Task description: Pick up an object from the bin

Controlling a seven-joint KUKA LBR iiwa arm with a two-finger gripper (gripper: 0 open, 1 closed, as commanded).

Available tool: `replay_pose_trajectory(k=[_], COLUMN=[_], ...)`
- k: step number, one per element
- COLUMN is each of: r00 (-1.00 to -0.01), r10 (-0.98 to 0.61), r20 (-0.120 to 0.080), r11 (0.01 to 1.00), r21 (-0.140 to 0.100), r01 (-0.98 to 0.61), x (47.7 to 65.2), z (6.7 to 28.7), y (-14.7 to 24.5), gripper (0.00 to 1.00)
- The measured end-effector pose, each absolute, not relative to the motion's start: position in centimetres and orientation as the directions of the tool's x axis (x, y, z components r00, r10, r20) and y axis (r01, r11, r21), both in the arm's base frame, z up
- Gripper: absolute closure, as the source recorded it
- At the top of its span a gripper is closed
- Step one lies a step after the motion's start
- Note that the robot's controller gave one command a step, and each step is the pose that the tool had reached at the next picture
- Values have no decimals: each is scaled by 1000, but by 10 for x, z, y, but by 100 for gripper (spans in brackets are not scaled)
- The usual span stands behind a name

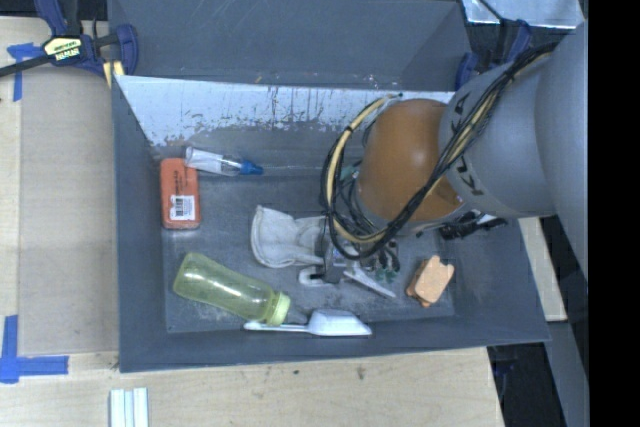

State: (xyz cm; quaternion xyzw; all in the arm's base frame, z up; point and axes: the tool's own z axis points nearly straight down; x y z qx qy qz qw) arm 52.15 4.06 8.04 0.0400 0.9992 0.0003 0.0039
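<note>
A: What is crowding the claw?
B: A white cloth is lying just beside it, mid-bin; an orange sponge is sitting to the right and a green bottle lower left.
A: Grip? Writing?
B: Cannot tell. The orange block is showing a label too small to read.

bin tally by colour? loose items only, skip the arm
Orange: 2 (labelled block, spongy chunk)
White: 2 (crumpled cloth, scoop)
Yellow-green: 1 (bottle)
Clear, blue-capped: 1 (tube)
Total: 6

Single bottle, cloth, tube, block, sponge, maybe brush
</note>
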Motion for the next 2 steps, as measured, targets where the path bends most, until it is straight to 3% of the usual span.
replay_pose_trajectory(k=[1, 2], r00=[-997, -998], r10=[80, 57], r20=[-8, -3], r11=[997, 998], r21=[1, 0], r01=[80, 57], x=[521, 509], z=[80, 223], y=[41, 31], gripper=[100, 100])
